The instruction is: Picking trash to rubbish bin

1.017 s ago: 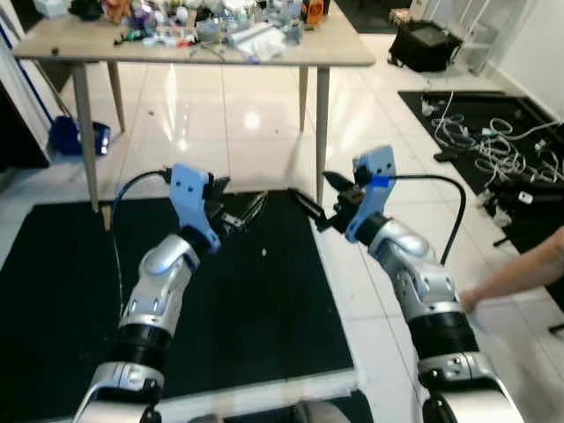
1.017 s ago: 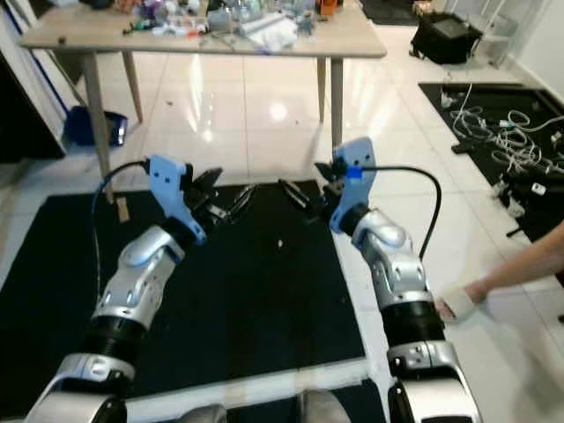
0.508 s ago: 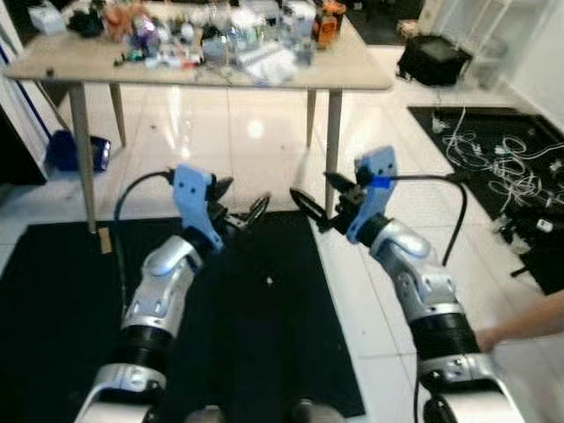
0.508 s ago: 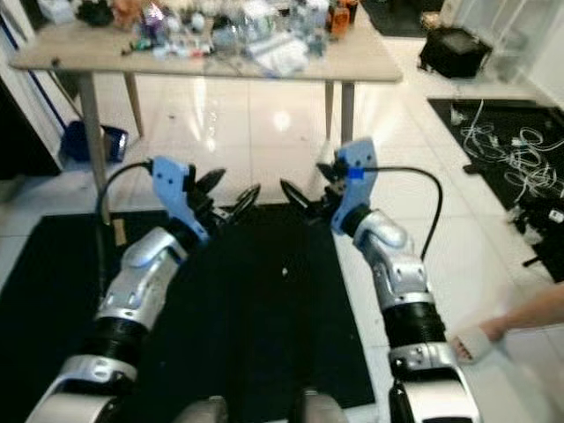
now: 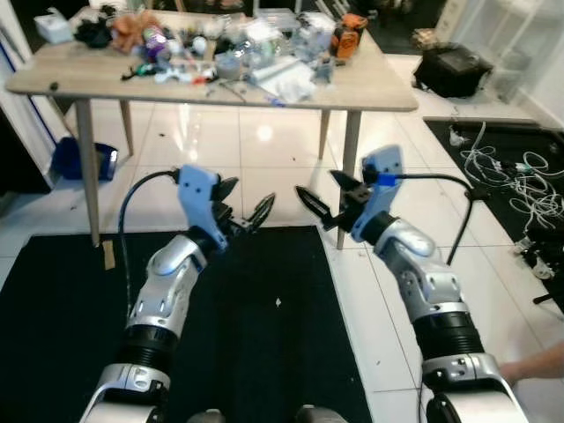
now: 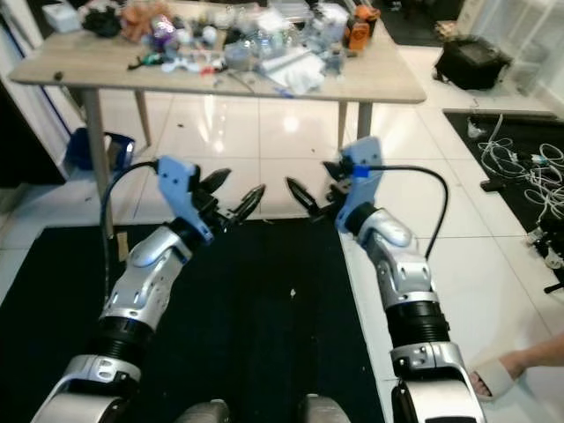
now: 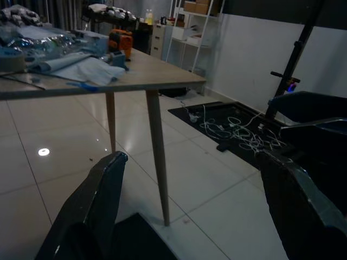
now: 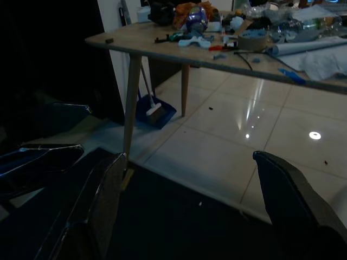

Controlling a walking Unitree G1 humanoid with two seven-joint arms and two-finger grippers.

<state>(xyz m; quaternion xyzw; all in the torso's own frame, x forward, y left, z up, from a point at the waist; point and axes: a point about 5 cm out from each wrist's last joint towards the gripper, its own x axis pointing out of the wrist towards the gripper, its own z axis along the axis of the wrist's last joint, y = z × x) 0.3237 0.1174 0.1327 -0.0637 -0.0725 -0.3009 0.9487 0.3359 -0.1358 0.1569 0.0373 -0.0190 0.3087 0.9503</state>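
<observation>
Both arms are raised in front of me over a black floor mat [image 5: 264, 352]. My left gripper [image 5: 245, 203] and right gripper [image 5: 327, 193] are open and empty, tips pointing toward each other. A small white scrap [image 5: 278, 302] lies on the mat below them. Beyond stands a wooden table [image 5: 379, 95] crowded with clutter: crumpled white paper [image 5: 286, 81], an orange item [image 5: 351, 37], bottles and tools. In the left wrist view the fingers [image 7: 103, 200] frame a table leg [image 7: 156, 157]. In the right wrist view the fingers [image 8: 284, 189] frame the table's underside and floor.
A blue dustpan [image 5: 84, 157] leans under the table's left end. A black bag [image 5: 454, 69] and white cables [image 5: 507, 163] on a second black mat lie to the right. A person's lower leg and slippered foot [image 6: 495, 381] are at the lower right.
The whole view has shifted, so the table now sits lower and fuller in frame. The person's leg has drawn back toward the lower right corner. Both grippers remain open.
</observation>
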